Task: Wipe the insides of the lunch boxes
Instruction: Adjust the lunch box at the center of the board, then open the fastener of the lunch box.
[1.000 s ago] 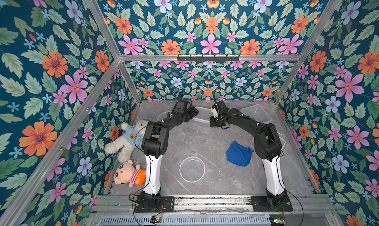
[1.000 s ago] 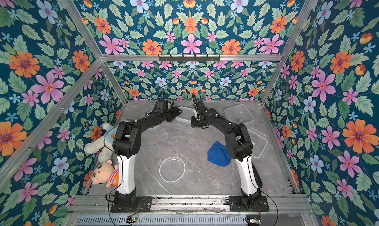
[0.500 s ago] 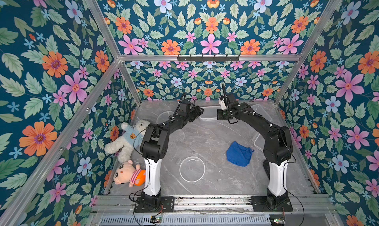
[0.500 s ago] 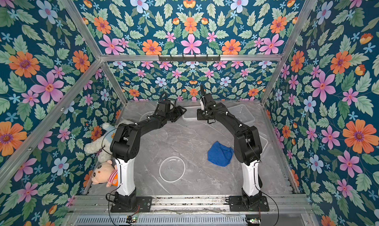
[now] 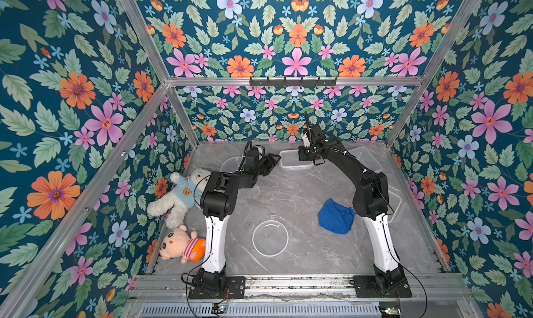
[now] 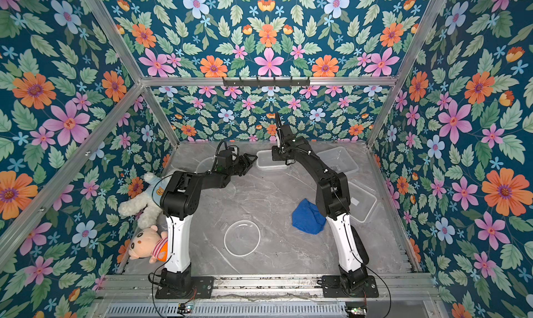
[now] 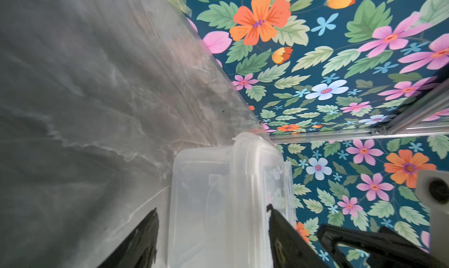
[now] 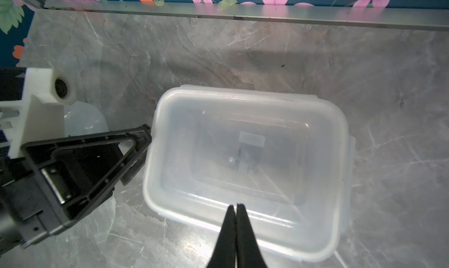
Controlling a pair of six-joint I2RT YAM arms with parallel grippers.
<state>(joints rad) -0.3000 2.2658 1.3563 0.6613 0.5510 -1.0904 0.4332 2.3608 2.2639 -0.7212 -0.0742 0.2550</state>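
Note:
The smaller rectangular lunch box (image 5: 295, 159) (image 8: 245, 162) stands open and empty near the back wall. My left gripper (image 5: 274, 159) (image 7: 211, 208) is open, and the box's short end (image 7: 218, 206) sits between its fingers without a visible squeeze. My right gripper (image 5: 309, 157) (image 8: 235, 206) is shut and empty, its tips over the box's near rim. The round lunch box (image 5: 230, 165) is partly hidden behind my left arm. Two more clear tubs (image 6: 337, 159) (image 6: 362, 202) sit along the right side. A blue cloth (image 5: 336, 220) lies loose on the table.
A round clear lid (image 5: 270, 238) lies flat at the front centre. A white teddy bear (image 5: 180, 194) and a pink doll (image 5: 180, 243) lie against the left wall. The floral back wall stands close behind the small box.
My right gripper has risen and shifted toward the back wall, now over the small box. My left gripper has barely moved, still at the box's end. The blue cloth has not moved.

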